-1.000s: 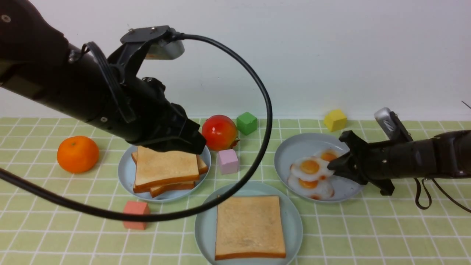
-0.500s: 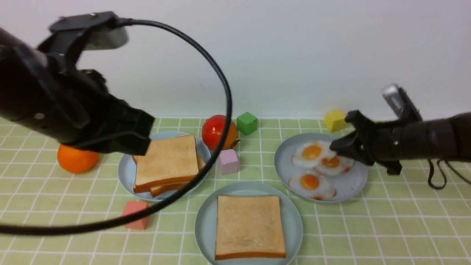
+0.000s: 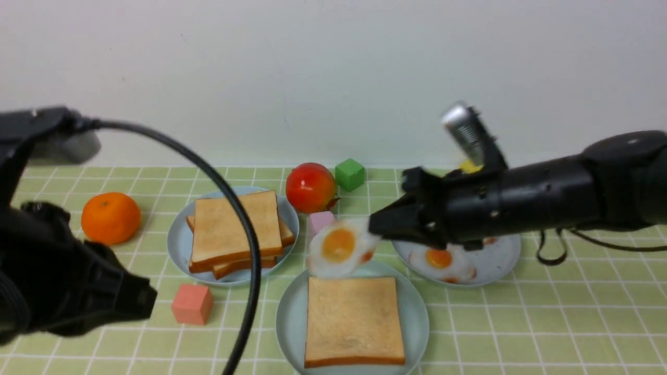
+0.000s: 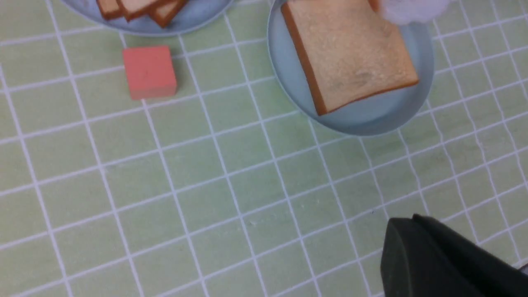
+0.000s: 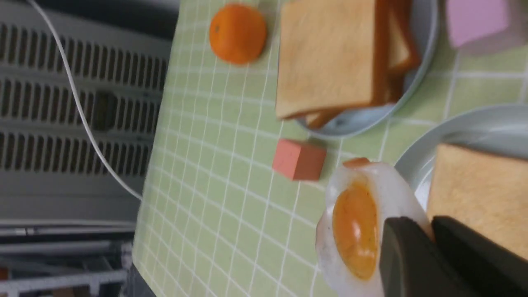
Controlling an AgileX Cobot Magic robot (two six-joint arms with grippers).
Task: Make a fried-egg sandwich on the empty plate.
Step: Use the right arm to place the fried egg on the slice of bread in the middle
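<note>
The large pale plate, the task's empty plate, sits front centre and carries one toast slice. My right gripper is shut on the rim of a fried egg, which hangs tilted above the plate's far edge, just off the toast. The right wrist view shows the fingers pinching the white of the egg, with the toast behind. My left gripper is shut and empty, high at the near left, away from the plate. In its wrist view the left gripper hovers over bare cloth.
A smaller plate holds stacked toast slices. Another plate on the right holds two fried eggs. Around them lie an orange, a tomato, and green, pink and salmon cubes.
My right gripper lifted an egg off the right plate and carried it left to above the large plate. My left arm drew back from the toast stack, across to the near left.
</note>
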